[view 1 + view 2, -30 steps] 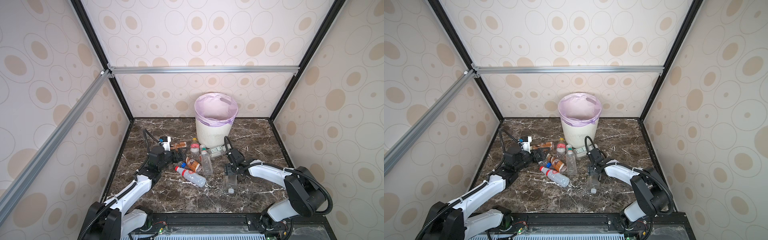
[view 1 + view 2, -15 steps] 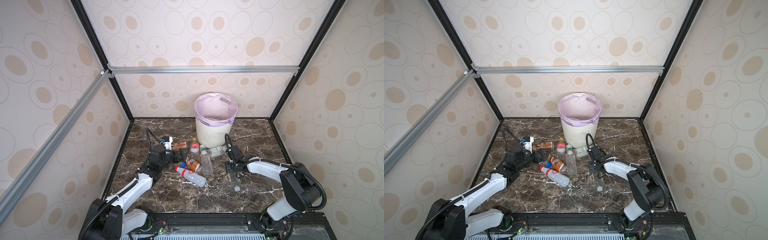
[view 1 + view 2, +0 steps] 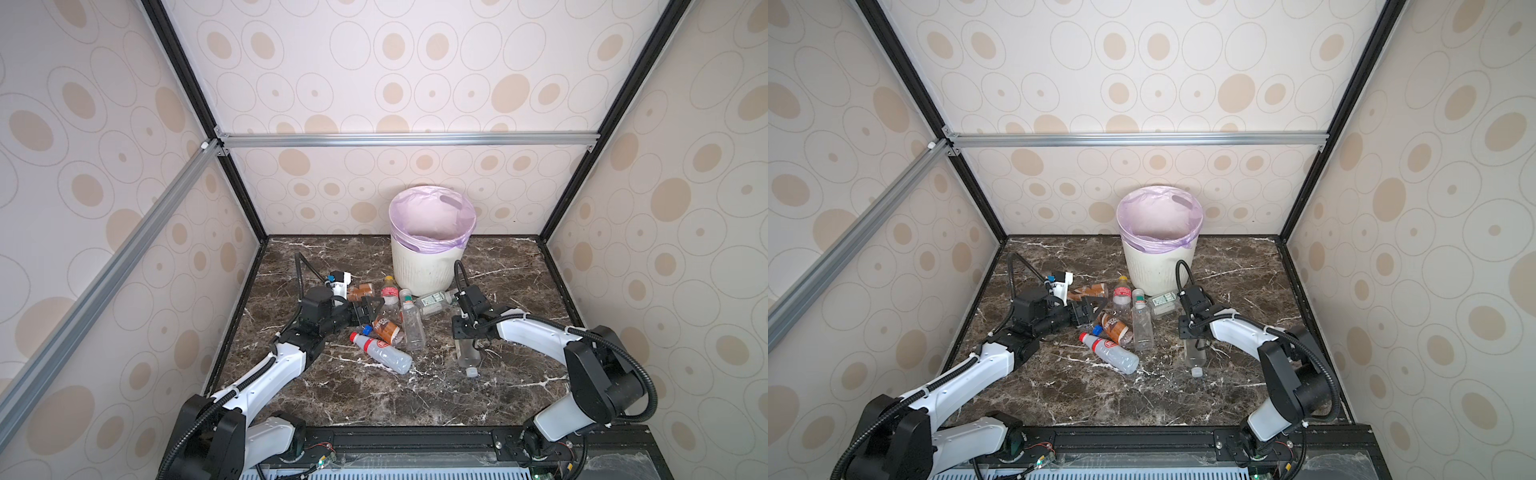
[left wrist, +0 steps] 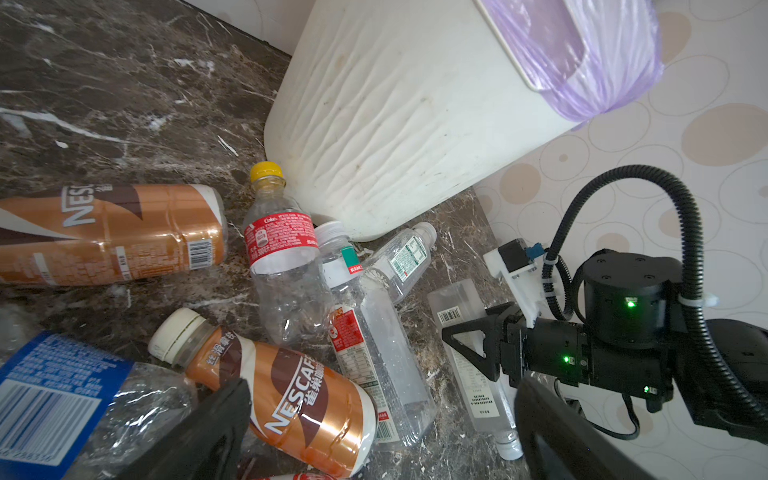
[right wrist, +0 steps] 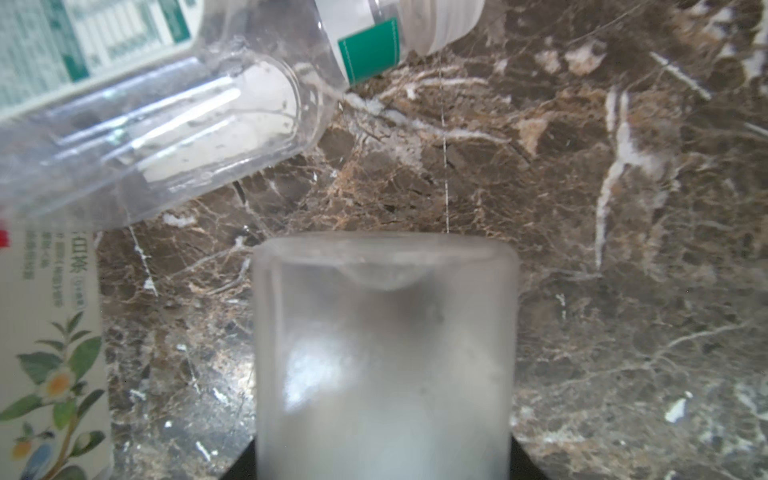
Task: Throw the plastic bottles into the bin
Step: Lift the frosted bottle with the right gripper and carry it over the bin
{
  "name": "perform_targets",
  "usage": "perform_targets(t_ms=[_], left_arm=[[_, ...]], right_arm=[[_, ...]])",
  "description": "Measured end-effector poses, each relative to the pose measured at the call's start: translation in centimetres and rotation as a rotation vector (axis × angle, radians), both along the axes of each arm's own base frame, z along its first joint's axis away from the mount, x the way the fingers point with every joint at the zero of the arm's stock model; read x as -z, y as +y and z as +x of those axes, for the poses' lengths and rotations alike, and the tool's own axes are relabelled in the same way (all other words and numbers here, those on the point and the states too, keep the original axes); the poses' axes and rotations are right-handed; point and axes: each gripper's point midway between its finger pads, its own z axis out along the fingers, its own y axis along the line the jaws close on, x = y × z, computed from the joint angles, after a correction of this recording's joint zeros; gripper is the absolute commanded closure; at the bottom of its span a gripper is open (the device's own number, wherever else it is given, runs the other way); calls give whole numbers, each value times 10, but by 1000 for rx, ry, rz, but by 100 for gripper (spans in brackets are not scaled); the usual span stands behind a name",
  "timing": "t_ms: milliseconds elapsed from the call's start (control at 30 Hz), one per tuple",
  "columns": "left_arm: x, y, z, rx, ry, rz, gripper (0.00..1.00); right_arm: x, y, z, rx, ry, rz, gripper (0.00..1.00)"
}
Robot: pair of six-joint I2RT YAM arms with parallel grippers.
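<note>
**Bimanual cell, seen from above and from both wrists.** We found the bin [image 3: 424, 270] upright at the centre back of the marble-patterned tabletop [image 3: 374, 399]. It was off-white and ribbed, with a pale lilac liner [image 3: 432, 243] folded over its rim. As far as both top views looked into it, its interior showed only the liner.

The plastic bottles [image 3: 395, 324] we could see lay outside the bin, clustered on the tabletop just below its base in both top views.

In the left wrist view we noted five bottles:
- A Nescafé bottle [image 4: 104, 232] lay on its side at middle left.
- A second Nescafé bottle with a cream cap [image 4: 291, 395] lay at lower centre.
- A red-labelled clear bottle with a yellow cap [image 4: 282, 249] was near the bin wall.
- A small green-and-white-labelled clear bottle [image 4: 403, 257] lay against the bin's foot.
- A blue-labelled bottle [image 4: 54, 415] was at lower left.

A red-capped clear bottle [image 3: 380, 353] lay lowest in the cluster in both top views.

The left gripper [image 3: 368, 311] hovered at the cluster's left edge with its jaws spread wide, grasping nothing.

The right gripper [image 3: 463, 340], at centre right of both top views, was clamped on the body of a frosted clear bottle [image 3: 468, 357]. That bottle lay apart from the cluster, with its white cap toward the lower edge. In the right wrist view it filled the lower centre between the dark jaw corners.
</note>
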Motion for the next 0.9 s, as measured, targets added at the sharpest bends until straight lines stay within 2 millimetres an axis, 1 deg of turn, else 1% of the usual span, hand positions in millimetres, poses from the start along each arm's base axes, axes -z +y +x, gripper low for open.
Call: perform_targets(t_ms=[133,300,500,600,700,767,800,867,900], left_arm=[[-8,-8,1,29,3,-11,1],[-26,-13,5,47,-14,-24,1],[-46,-19,9,61,-28,-29,1],[-59,-20,13,54,-48,-24,1],[-75,-20,20,37,-74,-20,1],[-85,-21,27,27,-94,-20,1],[-89,-21,29,23,-100,-21,1],[-96,-23,35,17,-113,-24,1],[-99,-23,38,14,-117,-24,1]], right_arm=[[-21,-1,1,14,-49,27,49],[-51,0,7,24,-111,45,49],[-102,1,21,24,-224,66,49],[-132,1,30,16,-293,67,50],[-171,2,41,7,-369,71,49],[-206,3,51,3,-444,82,49],[-220,4,54,1,-475,88,50],[-261,5,62,2,-570,108,50],[-275,5,64,1,-604,117,51]])
